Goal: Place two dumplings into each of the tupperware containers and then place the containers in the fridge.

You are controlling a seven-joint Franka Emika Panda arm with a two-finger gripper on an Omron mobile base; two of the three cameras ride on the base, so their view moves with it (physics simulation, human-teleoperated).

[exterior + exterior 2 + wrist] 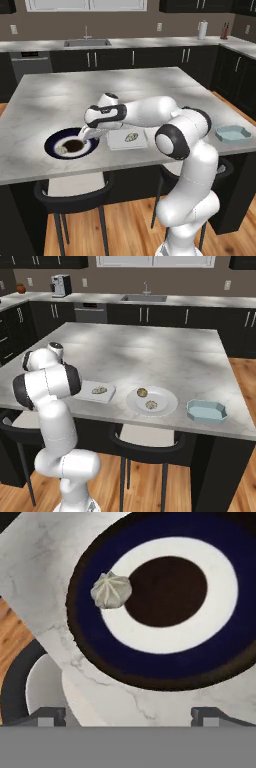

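Observation:
My gripper [88, 135] hangs open over the near right rim of the dark-blue plate [52, 141], nothing between its fingers. In the hand view the gripper [129, 717] looks down on that plate [85, 632], where one beige dumpling [111, 590] lies beside the dark centre; the same dumpling [62, 148] shows from the left base. The translucent white tupperware container [116, 141] [86, 394] holds dumplings [99, 390]. Two more dumplings [142, 392] lie on a pale round plate [165, 407]. The light-blue tupperware container [233, 134] [206, 411] stands empty at the right. The fridge is out of view.
Everything rests on a marble island [150, 85] whose front edge runs just below the plates. Dark stools [70, 195] are tucked under that edge. A back counter carries a sink [87, 42], a paper towel roll [202, 30] and a coffee machine [61, 285].

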